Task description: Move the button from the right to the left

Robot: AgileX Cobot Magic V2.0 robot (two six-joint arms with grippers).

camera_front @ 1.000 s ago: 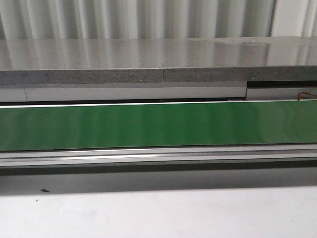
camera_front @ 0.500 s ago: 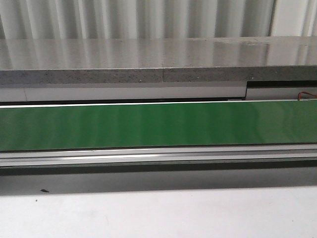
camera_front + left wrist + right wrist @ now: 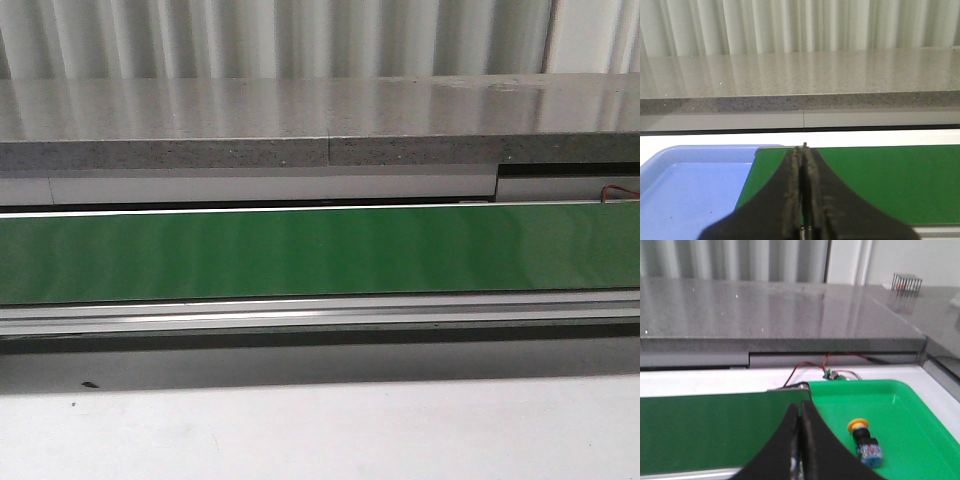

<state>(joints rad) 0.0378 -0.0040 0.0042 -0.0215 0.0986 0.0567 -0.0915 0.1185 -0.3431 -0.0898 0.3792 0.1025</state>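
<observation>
The button (image 3: 865, 440), with yellow cap, black collar and blue-grey block, lies on its side in a green tray (image 3: 920, 415), seen only in the right wrist view. My right gripper (image 3: 800, 412) is shut and empty, over the end of the green conveyor belt (image 3: 715, 430), beside the tray and apart from the button. My left gripper (image 3: 803, 152) is shut and empty above the other end of the belt (image 3: 880, 180), next to a blue tray (image 3: 685, 185). Neither gripper shows in the front view.
The green belt (image 3: 320, 250) runs across the front view with a metal rail (image 3: 320, 315) before it and a grey stone counter (image 3: 300, 120) behind. Red and black wires (image 3: 812, 367) and a small board sit behind the green tray. A wire rack (image 3: 905, 282) stands far back.
</observation>
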